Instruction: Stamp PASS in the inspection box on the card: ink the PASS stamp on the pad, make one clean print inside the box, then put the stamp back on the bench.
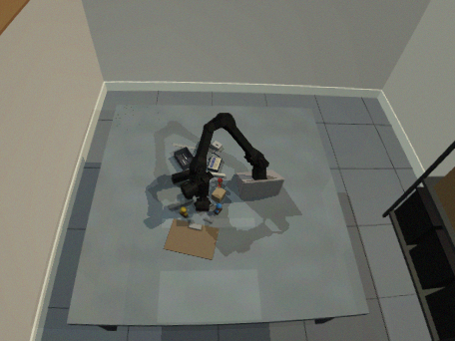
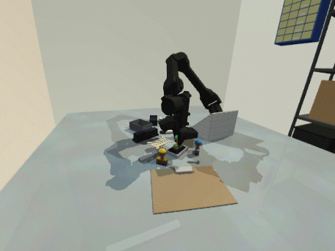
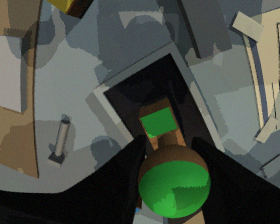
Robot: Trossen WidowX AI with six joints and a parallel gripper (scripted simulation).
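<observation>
My gripper (image 1: 202, 207) (image 2: 177, 140) (image 3: 169, 142) is shut on a green-topped wooden stamp. The stamp's round green knob (image 3: 175, 187) is nearest the wrist camera, and its block base with a green patch (image 3: 159, 122) (image 2: 176, 145) is over the near part of the ink pad. The pad (image 2: 181, 150) (image 3: 150, 77) is black in a pale tray. Whether the stamp's face touches the ink is hidden. The cream card (image 2: 159, 142) (image 3: 268, 55) lies beside the pad, its printed lines partly cut off in the wrist view. Its inspection box cannot be made out clearly.
A yellow stamp (image 1: 184, 211) (image 2: 161, 156) and a blue-topped stamp (image 1: 219, 207) (image 2: 197, 146) stand near the pad. A bolt (image 2: 195, 161) (image 3: 62, 139), a grey bar (image 2: 148, 157) (image 3: 202, 27) and a brown board (image 1: 192, 242) (image 2: 191, 193) lie close. Dark containers (image 2: 140, 125) stand behind.
</observation>
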